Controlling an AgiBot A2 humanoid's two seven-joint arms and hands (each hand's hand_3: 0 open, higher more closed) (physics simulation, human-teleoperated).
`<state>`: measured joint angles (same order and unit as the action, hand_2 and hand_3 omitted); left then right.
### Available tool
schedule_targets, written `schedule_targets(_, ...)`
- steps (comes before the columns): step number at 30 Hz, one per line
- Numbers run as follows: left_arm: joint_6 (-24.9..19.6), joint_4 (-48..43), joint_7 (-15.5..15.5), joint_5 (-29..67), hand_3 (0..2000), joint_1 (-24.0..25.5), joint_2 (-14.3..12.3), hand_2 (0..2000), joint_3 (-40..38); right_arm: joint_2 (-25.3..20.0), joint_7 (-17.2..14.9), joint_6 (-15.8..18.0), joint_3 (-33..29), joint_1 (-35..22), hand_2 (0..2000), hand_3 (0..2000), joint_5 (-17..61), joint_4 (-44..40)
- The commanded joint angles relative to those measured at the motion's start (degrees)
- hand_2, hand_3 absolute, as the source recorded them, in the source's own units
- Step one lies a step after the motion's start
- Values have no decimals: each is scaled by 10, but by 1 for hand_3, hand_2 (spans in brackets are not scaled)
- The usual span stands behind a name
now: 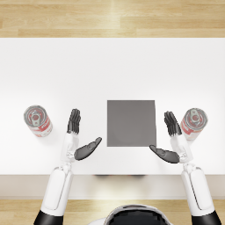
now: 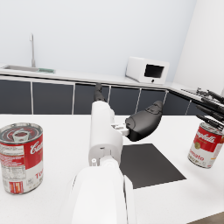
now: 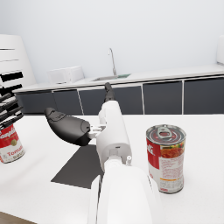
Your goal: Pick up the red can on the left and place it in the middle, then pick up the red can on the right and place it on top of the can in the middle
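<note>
Head view: the white desk [image 1: 112,66] carries a dark grey square mat [image 1: 131,122] at centre. The left soup can [image 1: 38,121] stands well left of it; the right soup can [image 1: 194,123] stands at its right. The left hand [image 1: 81,138] and right hand [image 1: 171,139] hover with fingers spread, empty.

Left wrist view: the left hand [image 2: 141,124] is just left of the mat [image 2: 148,165], apart from the left can [image 2: 20,156].

Right wrist view: the right hand [image 3: 70,127] appears clear of the right can [image 3: 166,158].

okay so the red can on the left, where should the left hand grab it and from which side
Grip the left red can around its cylindrical side wall, mid-height. It stands upright, so the left hand, open and empty beside it toward the grey mat, could probably come in sideways from the can's outer left side.
</note>
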<state>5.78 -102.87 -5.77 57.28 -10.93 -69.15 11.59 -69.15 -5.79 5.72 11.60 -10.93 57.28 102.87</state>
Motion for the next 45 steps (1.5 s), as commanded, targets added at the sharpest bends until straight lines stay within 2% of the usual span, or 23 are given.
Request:
schedule_targets(1, 0, 0, 0, 0, 0, 0, 0, 0, 0, 0, 0, 0, 0, 0, 0, 0, 0, 0)
schedule_targets(16, 0, 0, 0, 0, 0, 0, 0, 0, 0, 0, 0, 0, 0, 0, 0, 0, 0, 0)
schedule_targets(17, 0, 9, 0, 0, 0, -1, -1, 0, 17, 0, 0, 0, 0, 0, 0, 0, 0, 0)
schedule_targets(18, -16, 5, 16, 0, 0, 2, -1, 0, 8, -1, 0, 0, 17, -1, 0, 0, 0, -9)
schedule_targets(20, -36, -13, 36, 0, 0, -1, -6, 0, -29, -2, 28, -28, -4, 3, 0, 0, 0, 23)
schedule_targets(22, -47, -25, 47, 25, 0, -9, -11, 0, -71, -2, 43, -42, -40, 11, 0, 0, 0, 46)
schedule_targets(29, -57, -34, 57, 204, 0, -20, -15, 0, -177, -9, 56, -56, -152, 14, 0, 0, 178, 82)
schedule_targets(33, -58, -14, 57, 271, 0, -28, -14, 0, -234, -12, 57, -57, -195, 13, 0, 0, 226, 66)
schedule_targets(38, -58, 13, 58, 290, 0, -20, -19, 0, -295, -18, 58, -57, -214, 25, 0, 0, 240, 31)
schedule_targets(45, -58, 151, 58, 294, 0, -12, -26, 0, -285, -27, 58, -57, -201, 42, 0, 0, 243, -43)
